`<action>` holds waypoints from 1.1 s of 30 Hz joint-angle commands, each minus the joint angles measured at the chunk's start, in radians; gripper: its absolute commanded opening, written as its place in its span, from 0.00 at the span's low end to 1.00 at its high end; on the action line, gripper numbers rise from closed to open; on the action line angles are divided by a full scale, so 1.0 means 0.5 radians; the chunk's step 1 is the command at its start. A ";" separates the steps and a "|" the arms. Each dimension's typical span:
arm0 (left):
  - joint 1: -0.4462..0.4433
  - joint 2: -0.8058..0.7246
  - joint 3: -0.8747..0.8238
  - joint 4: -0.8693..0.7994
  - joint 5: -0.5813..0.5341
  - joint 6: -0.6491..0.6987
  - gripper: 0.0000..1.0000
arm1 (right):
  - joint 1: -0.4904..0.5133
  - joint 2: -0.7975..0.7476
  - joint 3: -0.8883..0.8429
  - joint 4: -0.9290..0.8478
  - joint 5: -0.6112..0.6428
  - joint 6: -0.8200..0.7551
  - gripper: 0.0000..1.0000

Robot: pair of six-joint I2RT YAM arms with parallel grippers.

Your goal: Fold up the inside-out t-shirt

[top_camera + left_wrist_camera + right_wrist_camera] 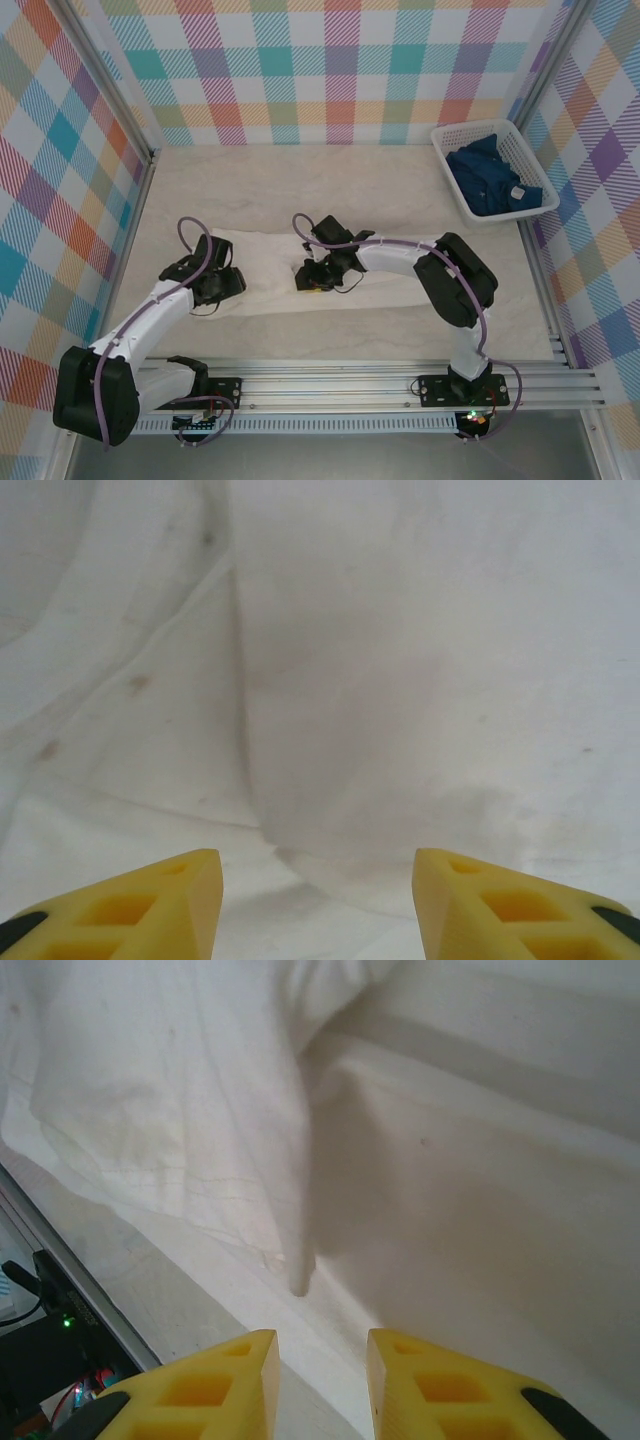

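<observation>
The inside-out t-shirt [268, 268] lies flat as a long white band across the middle of the table, folded over on itself. My left gripper [228, 284] is low over its left end. In the left wrist view its yellow fingers [175, 905] stand well apart, with bare white cloth [400, 680] below and nothing between them. My right gripper [314, 276] is over the middle of the shirt, near its front edge. Its jaws [322, 1380] are open by a narrow gap and hold nothing, and a fold ridge of the cloth [300, 1260] lies just ahead.
A white basket [520, 135] holding a dark blue garment [490, 178] stands at the back right corner. Metal rails [350, 385] run along the near edge. Plaid walls close in the left, back and right sides.
</observation>
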 commanded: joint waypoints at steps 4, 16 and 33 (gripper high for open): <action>0.004 0.259 0.033 0.260 0.227 0.023 0.52 | 0.036 -0.013 0.141 0.242 -0.068 -0.122 0.29; 0.224 0.283 0.108 0.169 0.070 0.067 0.54 | 0.054 0.283 0.236 0.082 -0.022 -0.121 0.25; 0.657 0.701 0.388 0.286 0.166 0.418 1.00 | -0.019 -0.343 -0.192 0.154 0.017 -0.510 0.53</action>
